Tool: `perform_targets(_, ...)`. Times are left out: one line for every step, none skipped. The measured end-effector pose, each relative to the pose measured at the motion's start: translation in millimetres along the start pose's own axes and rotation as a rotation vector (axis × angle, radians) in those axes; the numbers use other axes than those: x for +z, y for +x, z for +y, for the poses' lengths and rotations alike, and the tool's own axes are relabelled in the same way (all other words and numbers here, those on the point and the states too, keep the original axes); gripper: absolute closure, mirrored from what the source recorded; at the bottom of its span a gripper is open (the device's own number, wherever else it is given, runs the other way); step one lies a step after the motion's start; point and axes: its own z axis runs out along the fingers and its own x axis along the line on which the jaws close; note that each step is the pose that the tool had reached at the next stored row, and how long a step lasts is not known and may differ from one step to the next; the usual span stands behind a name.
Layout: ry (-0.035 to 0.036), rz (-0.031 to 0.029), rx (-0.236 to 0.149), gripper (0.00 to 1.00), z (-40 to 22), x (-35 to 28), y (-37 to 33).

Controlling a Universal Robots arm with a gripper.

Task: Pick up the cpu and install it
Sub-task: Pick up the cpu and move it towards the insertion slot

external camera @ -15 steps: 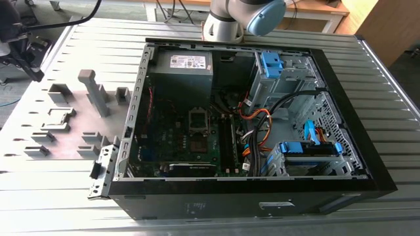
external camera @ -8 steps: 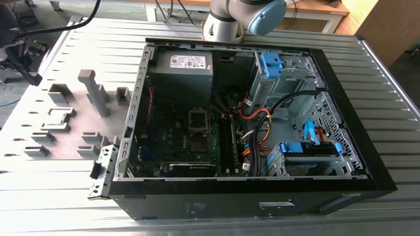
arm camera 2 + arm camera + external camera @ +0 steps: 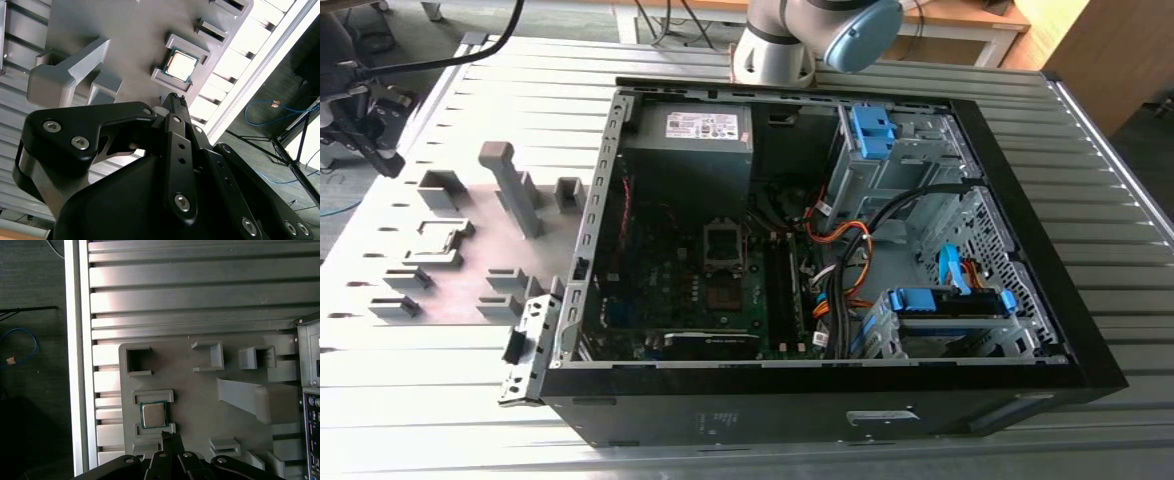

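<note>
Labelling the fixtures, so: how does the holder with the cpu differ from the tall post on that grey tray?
The cpu holder is a low, flat frame; the tall post rises well above it. The holder has the cpu seated in it, silvery top up; the post carries nothing. Both are grey and sit on the same tray, outside the computer case.

I saw the ribbed metal table (image 3: pixel 427 400) carrying an open computer case (image 3: pixel 761 410), a grey holder tray (image 3: pixel 467 295) just beside it
</note>
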Motion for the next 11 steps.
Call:
perform_targets(0.0,0.0,0.0,0.89,0.0,0.0,0.0)
perform_targets(0.0,0.0,0.0,0.89,0.0,0.0,0.0)
perform_targets(0.0,0.0,0.0,0.89,0.0,0.0,0.0)
perform_targets(0.0,0.0,0.0,0.89,0.0,0.0,0.0)
perform_targets(0.0,0.0,0.0,0.89,0.0,0.0,0.0)
perform_targets(0.0,0.0,0.0,0.89,0.0,0.0,0.0)
perform_targets(0.0,0.0,0.0,0.89,0.0,0.1,0.0)
perform_targets(0.0,0.0001,0.0,0.89,0.0,0.0,0.0)
perform_targets(0.0001,0.0001,0.0,0.89,0.0,0.0,0.0)
perform_targets(0.0,0.0,0.0,0.89,0.0,0.1,0.0)
perform_targets(0.0,0.0,0.0,0.83,0.0,0.1,0.0)
